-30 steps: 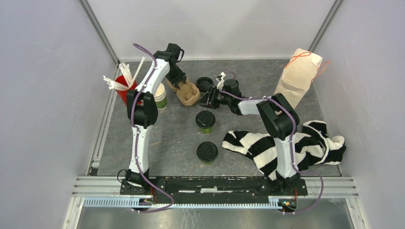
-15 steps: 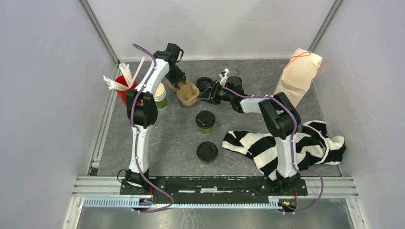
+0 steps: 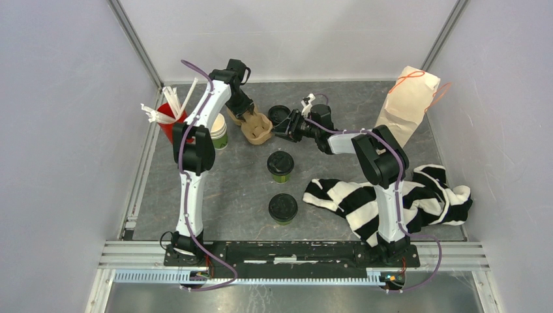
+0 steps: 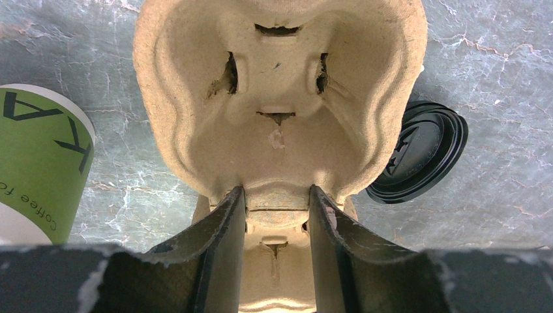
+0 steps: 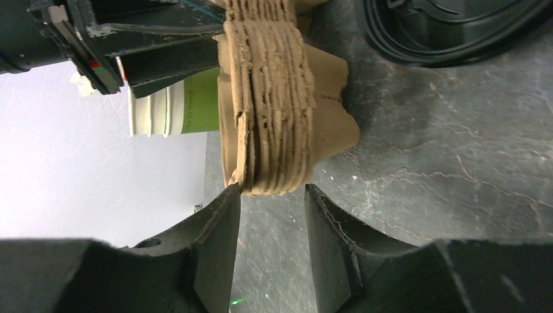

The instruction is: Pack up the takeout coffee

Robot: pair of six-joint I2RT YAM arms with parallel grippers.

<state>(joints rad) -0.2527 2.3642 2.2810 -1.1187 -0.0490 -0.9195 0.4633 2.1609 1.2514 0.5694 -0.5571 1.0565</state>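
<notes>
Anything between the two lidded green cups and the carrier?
Nothing lies on the table between the closer lidded cup and the pulp carrier. The other lidded cup has that first cup roughly in its line. Both tools crowd the carrier: the left tool clamps it, the right tool sits open at its edge.

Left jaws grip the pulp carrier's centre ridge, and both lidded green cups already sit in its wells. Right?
Not quite. The left gripper does hold the pulp carrier in its jaws, but the wells are empty; the top view shows both lidded green cups standing on the table.
</notes>
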